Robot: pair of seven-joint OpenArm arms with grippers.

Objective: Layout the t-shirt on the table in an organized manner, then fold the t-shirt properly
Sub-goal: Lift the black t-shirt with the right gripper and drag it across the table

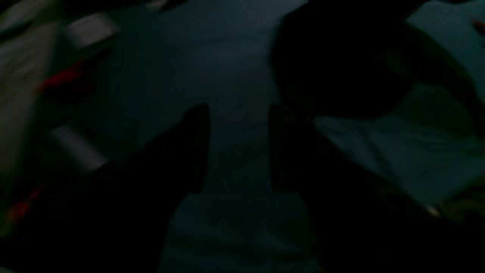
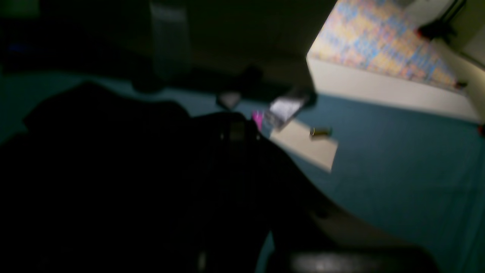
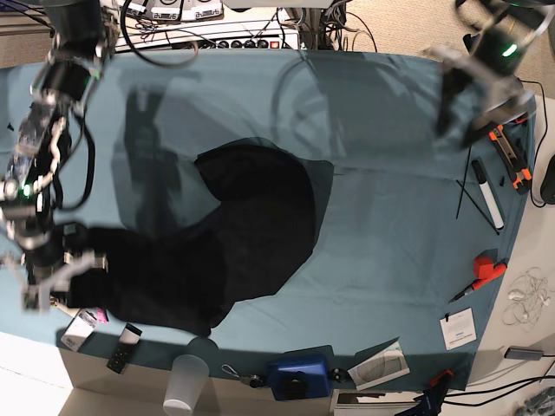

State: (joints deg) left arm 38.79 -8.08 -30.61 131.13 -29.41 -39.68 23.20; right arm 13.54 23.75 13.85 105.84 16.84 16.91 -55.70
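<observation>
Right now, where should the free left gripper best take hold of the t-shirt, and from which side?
Probably the t-shirt's far edge near mid-table, approached from above: it lies flat and unobstructed there, while the right gripper already holds the opposite end. The left gripper hangs open.

The table [image 3: 381, 217] (teal-draped) bears the rumpled t-shirt [image 3: 234, 234], a white marker [image 3: 486, 193] and red cutter [image 3: 482, 271].

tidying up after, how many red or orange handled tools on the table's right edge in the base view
2: an orange-handled tool near the far right corner, and a red one nearer the front. Others may be hidden.
</observation>
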